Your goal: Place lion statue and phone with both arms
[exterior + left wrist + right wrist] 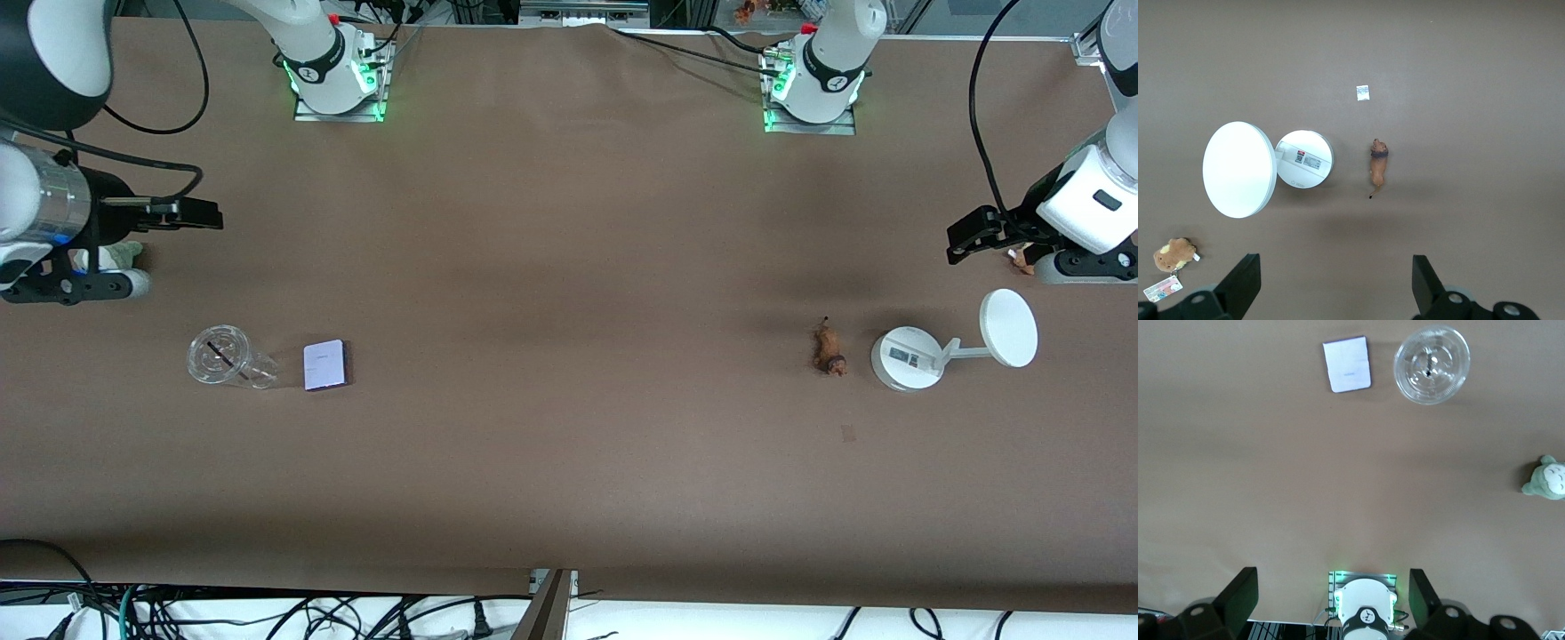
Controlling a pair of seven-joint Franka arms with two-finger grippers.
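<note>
From my seat both arms are up high with nothing in them, the left still and the right moving. The left gripper (pixel 965 240) hangs over its end of the table, fingers (pixel 1245 280) spread wide. The right gripper (pixel 191 213) does the same over the other end, also wide open. The lion (pixel 829 349) lies just beside the white stand (pixel 907 357). The phone (pixel 324 364) lies flat near a clear cup (pixel 222 356), toward the right arm's end.
</note>
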